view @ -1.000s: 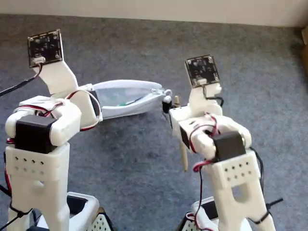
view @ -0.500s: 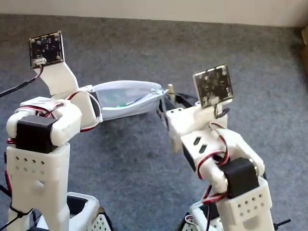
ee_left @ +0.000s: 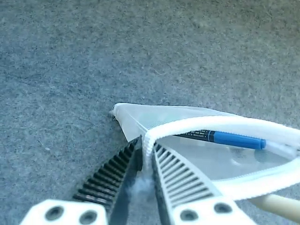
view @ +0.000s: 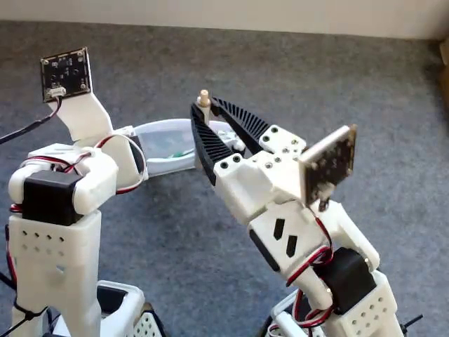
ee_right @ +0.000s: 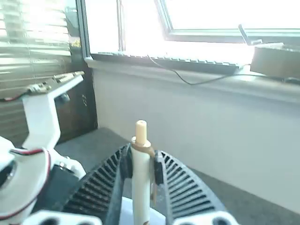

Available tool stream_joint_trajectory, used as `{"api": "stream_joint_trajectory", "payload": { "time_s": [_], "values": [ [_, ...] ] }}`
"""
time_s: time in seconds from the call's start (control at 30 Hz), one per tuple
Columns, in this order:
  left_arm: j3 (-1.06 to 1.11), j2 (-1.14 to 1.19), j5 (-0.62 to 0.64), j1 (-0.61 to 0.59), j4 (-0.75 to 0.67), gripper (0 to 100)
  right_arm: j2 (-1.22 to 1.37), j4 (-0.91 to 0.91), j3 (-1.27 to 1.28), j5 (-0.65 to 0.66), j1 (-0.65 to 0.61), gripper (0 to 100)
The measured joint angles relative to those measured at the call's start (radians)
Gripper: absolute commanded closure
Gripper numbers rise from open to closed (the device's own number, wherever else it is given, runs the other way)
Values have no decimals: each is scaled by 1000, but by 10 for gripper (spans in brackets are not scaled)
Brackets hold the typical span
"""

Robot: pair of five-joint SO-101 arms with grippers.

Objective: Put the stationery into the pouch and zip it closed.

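Left pincer point(ee_left: 144, 143): ribbed black fingers pressed together on the white zipper band point(ee_left: 197, 125) of the pouch point(ee_left: 159, 117), pinching it close to one corner. The pouch was translucent white and was held above the grey carpet point(ee_left: 70, 56) with its mouth gaping just beyond the fingertips. A blue pen point(ee_left: 234, 139) lay inside it, a little past the pinch point. A cream rod point(ee_left: 276, 206) showed beside and under the far zipper band; whether it was a separate item could not be told. Right pincer point(ee_right: 140, 157): fingers closed on a cream pen point(ee_right: 139, 180), which stood upright between them with its narrow tip and collar projecting above the fingertips. The right wrist view showed that grip head-on, with the left arm point(ee_right: 42, 117) off to one side and a pale wall point(ee_right: 225, 126) and bright window point(ee_right: 140, 23) behind. The high view gave the layout. The right pincer point(view: 205, 105) was raised above the carpet point(view: 337, 77), holding the cream pen point(view: 203, 97) over the pouch point(view: 165, 137). The pouch stretched from the left pincer point(view: 140, 151), which held one end, to beneath the right one. The blue pen and the open mouth were plain from the left wrist, while the high view showed the pouch's contents only faintly.
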Motion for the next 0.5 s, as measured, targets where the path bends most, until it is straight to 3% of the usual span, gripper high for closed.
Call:
{"api": "stream_joint_trajectory", "payload": {
  "time_s": [0.23,0.5],
  "values": [
    [0,0,0,0,0,992,-5,-245,21,0,-9,994],
    [0,0,0,-2,0,992,0,-500,253,0,-9,994]
  ]
}}
